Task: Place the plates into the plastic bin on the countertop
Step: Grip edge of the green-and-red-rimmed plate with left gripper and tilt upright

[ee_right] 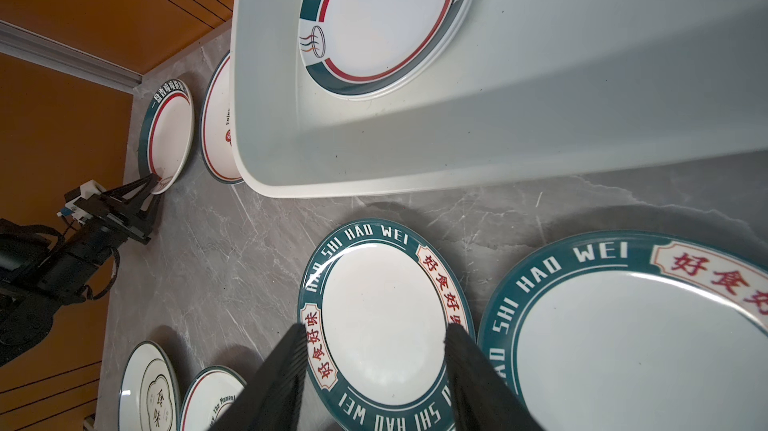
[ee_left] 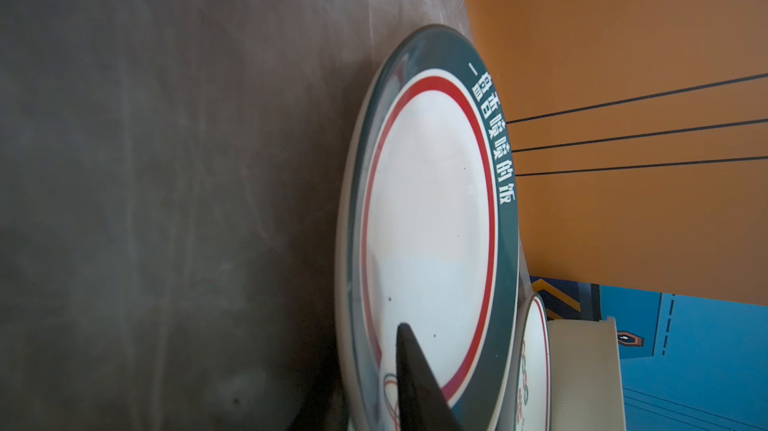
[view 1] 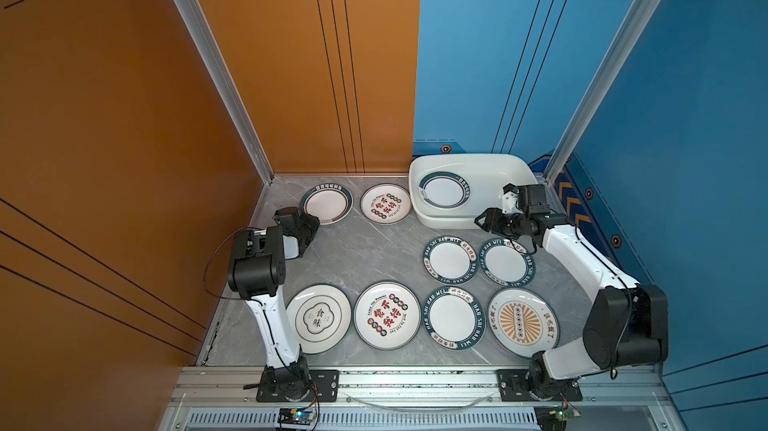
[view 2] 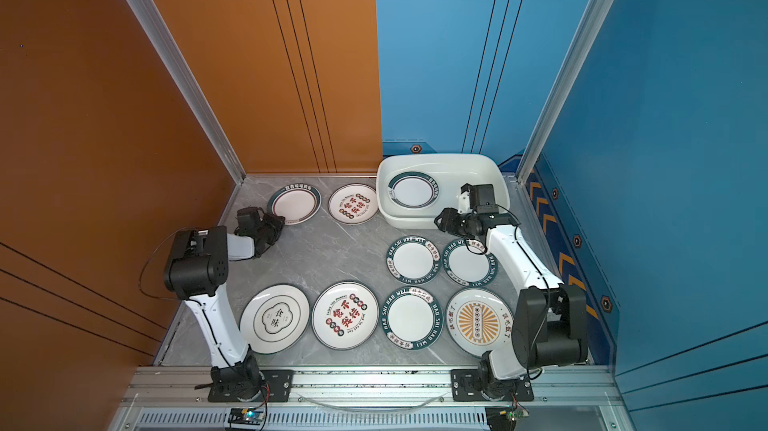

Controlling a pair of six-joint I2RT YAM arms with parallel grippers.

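Pick-up step in hand. Left gripper (ee_right: 153, 180) takes the near rim of the teal plate (view 1: 327, 203) between its fingers (ee_left: 409, 370), apparently pinched, though the underside is obscured. Right gripper (ee_right: 376, 333) stands parted and empty, a small plate (ee_right: 374, 283) ahead of it. Next: set the teal plate back down on the counter near its old spot; the bin is well to the right of the left fingers.

We see a grey marbled counter (view 1: 365, 250). At its back right stands a white bin (view 1: 420, 208). Left of the bin lie a teal-rimmed plate (view 1: 326, 203) and a lettered plate (view 1: 385, 203). In front of the bin, two small plates (view 1: 450, 260) sit side by side; whether their rims touch we cannot tell. Four larger plates (view 1: 387, 315) line the front edge.
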